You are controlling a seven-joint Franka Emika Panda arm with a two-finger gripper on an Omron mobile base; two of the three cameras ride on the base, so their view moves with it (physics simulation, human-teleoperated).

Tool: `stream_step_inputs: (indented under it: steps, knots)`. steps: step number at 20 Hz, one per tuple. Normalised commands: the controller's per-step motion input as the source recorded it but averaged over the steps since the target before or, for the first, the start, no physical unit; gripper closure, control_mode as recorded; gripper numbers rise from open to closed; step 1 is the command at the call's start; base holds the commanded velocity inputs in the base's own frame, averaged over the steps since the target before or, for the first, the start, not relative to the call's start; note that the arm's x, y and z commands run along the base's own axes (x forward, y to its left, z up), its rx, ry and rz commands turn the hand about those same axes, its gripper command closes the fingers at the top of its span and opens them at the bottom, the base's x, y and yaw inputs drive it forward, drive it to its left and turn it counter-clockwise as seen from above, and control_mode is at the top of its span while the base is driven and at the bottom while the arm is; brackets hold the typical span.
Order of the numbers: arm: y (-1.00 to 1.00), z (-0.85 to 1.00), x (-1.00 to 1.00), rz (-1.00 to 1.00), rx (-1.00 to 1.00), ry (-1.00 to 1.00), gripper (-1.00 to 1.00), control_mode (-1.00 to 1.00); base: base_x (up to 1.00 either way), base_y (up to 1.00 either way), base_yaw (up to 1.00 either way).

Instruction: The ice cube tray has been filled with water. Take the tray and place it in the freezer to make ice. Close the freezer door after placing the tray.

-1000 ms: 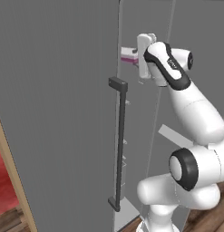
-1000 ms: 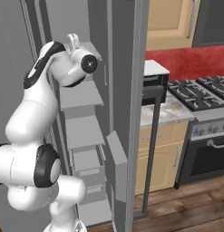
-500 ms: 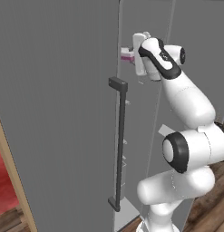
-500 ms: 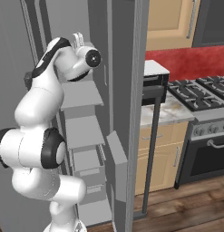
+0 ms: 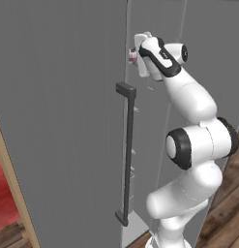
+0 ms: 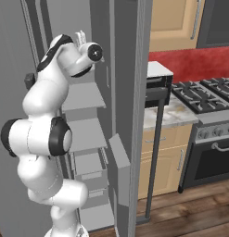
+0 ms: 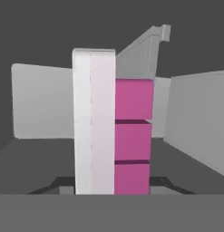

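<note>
Tray (image 7: 112, 122) held on edge between the closed fingers of the gripper (image 7: 111, 183), seen in the hand view as an upright pale pink-white slab with three magenta cells stacked along its right side. The finger tips show as dark shapes to either side of its lower end. Beyond the tray lie grey walls and a pale shelf of the freezer (image 7: 41, 102).

In the left base view, the arm reaches up and to the left, with the hand at the edge of the open door (image 5: 63, 126); a small strip of magenta and white tray (image 5: 132, 57) shows just left of the hand, at the gap between door and cabinet. The door's dark bar handle (image 5: 128, 155) runs vertically below the hand.

In the right base view, the arm leans into the open freezer (image 6: 88, 134), its hand raised above the upper pale shelf; lower shelves and a drawer show beneath. The other door (image 6: 130, 115) stands edge-on to the right, and a stove (image 6: 204, 97) and wooden cabinets (image 6: 167, 157) lie further right.
</note>
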Motion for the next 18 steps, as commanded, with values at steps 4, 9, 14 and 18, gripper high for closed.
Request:
stream_step_inputs:
  steps: [4,9,14,18]
  knots:
    - [0.26,-0.35,0.37,0.0,-0.07,0.0,1.0,-1.0,0.0,0.0,0.0]
    - [0.05,-0.31,0.43,0.0,-0.03,0.06,1.0,-1.0,0.0,0.0,0.0]
    - [0.0,-0.13,0.42,0.0,0.0,0.11,-1.0,-1.0,0.0,0.0,0.0]
    - [0.02,0.0,0.03,0.0,0.0,0.06,-1.0,-1.0,0.0,0.0,0.0]
